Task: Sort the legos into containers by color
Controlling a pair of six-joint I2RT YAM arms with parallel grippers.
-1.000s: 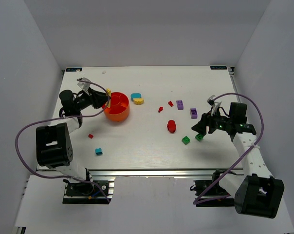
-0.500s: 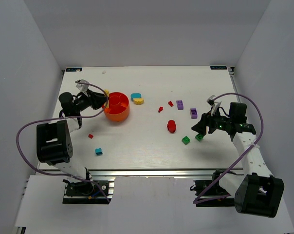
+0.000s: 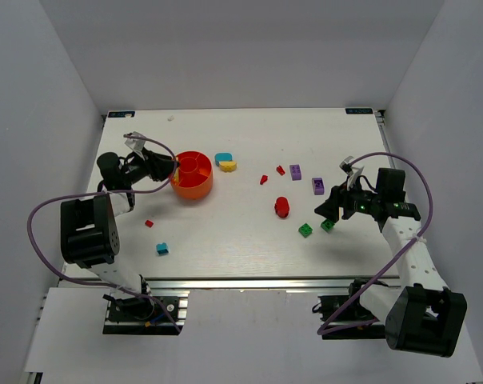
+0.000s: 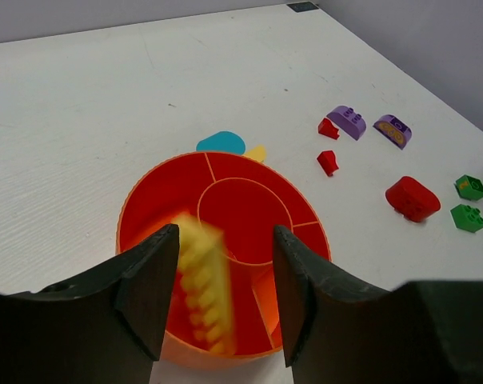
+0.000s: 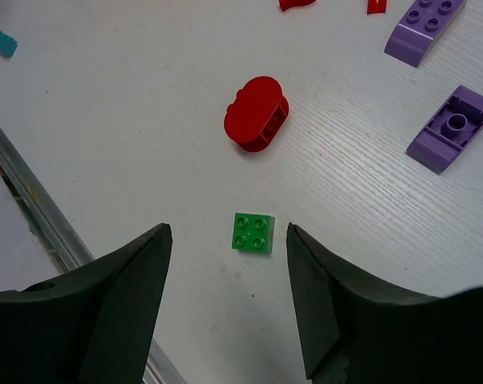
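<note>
1. Our left gripper [image 4: 224, 234] stands spread at the lower centre of its wrist view, with a blurred yellow lego [image 4: 203, 288] between the fingers, over a wedge of the orange dish [image 4: 245, 216].
2. Our right gripper [image 5: 229, 230] is spread above a green lego [image 5: 252, 232] at frame centre.

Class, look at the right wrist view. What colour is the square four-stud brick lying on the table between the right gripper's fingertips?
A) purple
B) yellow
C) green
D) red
C: the green brick with four studs lies flat on the table, in the gap between the open fingers of the right gripper, touching neither.
</note>
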